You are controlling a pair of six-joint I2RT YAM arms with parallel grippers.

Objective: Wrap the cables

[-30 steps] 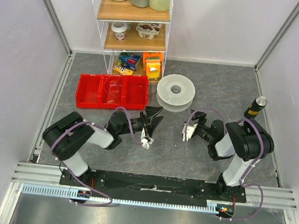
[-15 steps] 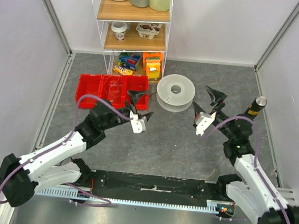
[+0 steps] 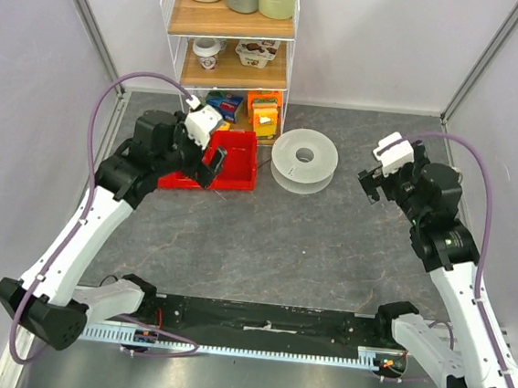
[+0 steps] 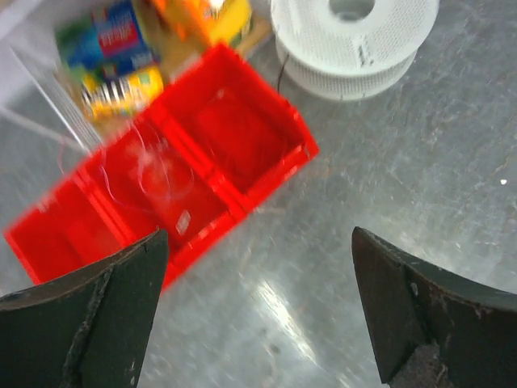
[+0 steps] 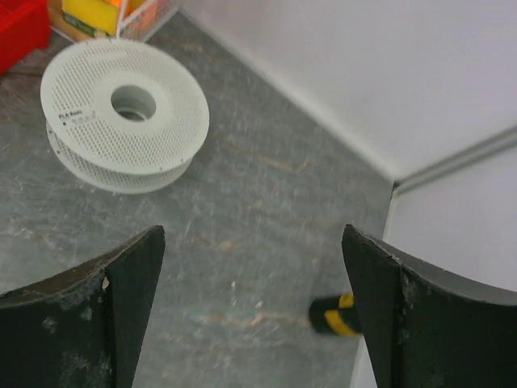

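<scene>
A thin dark wire (image 4: 279, 74) shows in the left wrist view, running from the edge of the white spool (image 4: 355, 36) toward the red tray (image 4: 266, 182). Fine pale wire loops (image 4: 153, 170) lie in the tray's middle compartment. The wire is just visible in the top view. My left gripper (image 3: 213, 163) is open and empty above the tray's right end (image 3: 234, 184); in the left wrist view (image 4: 257, 234) the floor lies between its fingers. My right gripper (image 3: 370, 183) is open and empty to the right of the spool (image 3: 305, 159). The right wrist view (image 5: 252, 230) shows the spool (image 5: 125, 113) ahead on the left.
A wire shelf (image 3: 227, 44) with bottles, cups and packets stands at the back, just behind the tray. A black and yellow cylinder (image 5: 334, 316) stands on the floor near the right wall. White walls enclose the grey floor (image 3: 309, 245).
Both arms have unfolded and risen from low in the middle. The left gripper went back and left over the red tray. The right gripper went back and right, beside the spool.
</scene>
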